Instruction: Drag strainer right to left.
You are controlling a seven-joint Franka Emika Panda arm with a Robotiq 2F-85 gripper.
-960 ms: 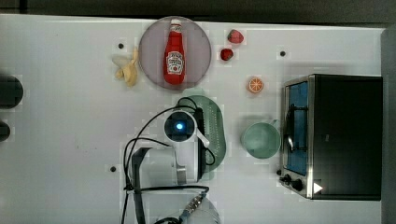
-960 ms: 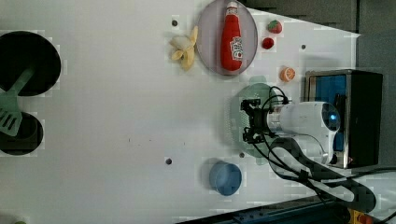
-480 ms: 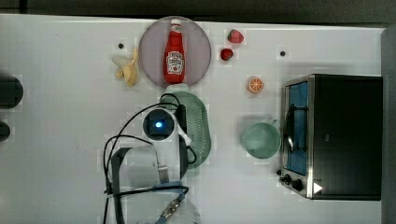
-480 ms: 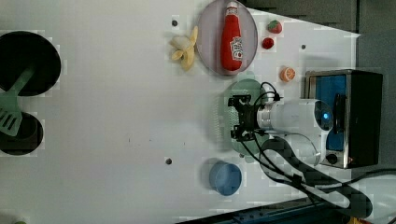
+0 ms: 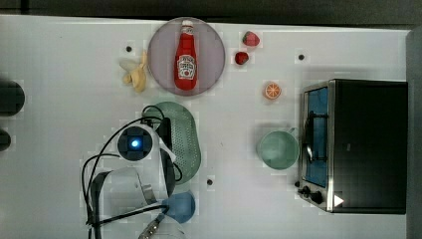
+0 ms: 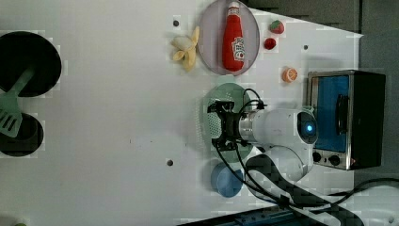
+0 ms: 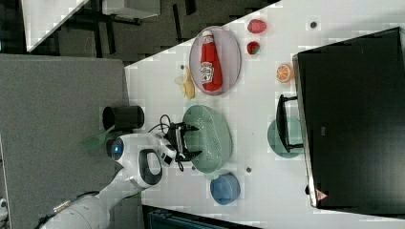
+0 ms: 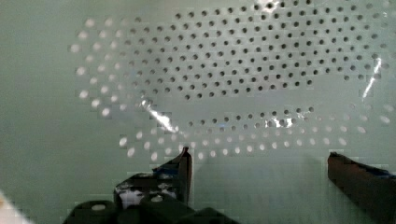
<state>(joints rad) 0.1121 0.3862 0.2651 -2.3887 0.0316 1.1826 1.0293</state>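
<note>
The strainer (image 5: 184, 142) lies on the white surface (image 5: 59, 149), near the middle in the top view, below the plate (image 5: 216, 55) with the ketchup bottle (image 5: 186, 55) and well to the left of the mug (image 5: 277, 149). The arm covers the strainer's left edge in the top view. The left view shows the pincer (image 6: 222, 126) reaching down over the strainer's basin from the left view's right, its dark fingers (image 6: 221, 109) set wide apart; the right view shows the same pincer (image 7: 187, 141) coming in from the right view's left. In the wrist view the dotted basin (image 8: 243, 70) sits close, with one fingertip (image 8: 185, 161) and the other well apart and nothing between them. Whether the tips touch the plastic cannot be told.

The blue bowl (image 5: 180, 206) sits just below the strainer in the top view, partly behind cables. The toaster oven (image 5: 358, 144) is cut off at the right view's edge. A banana (image 5: 135, 74), two strawberries (image 5: 250, 38) and an orange slice (image 5: 272, 90) lie near the plate.
</note>
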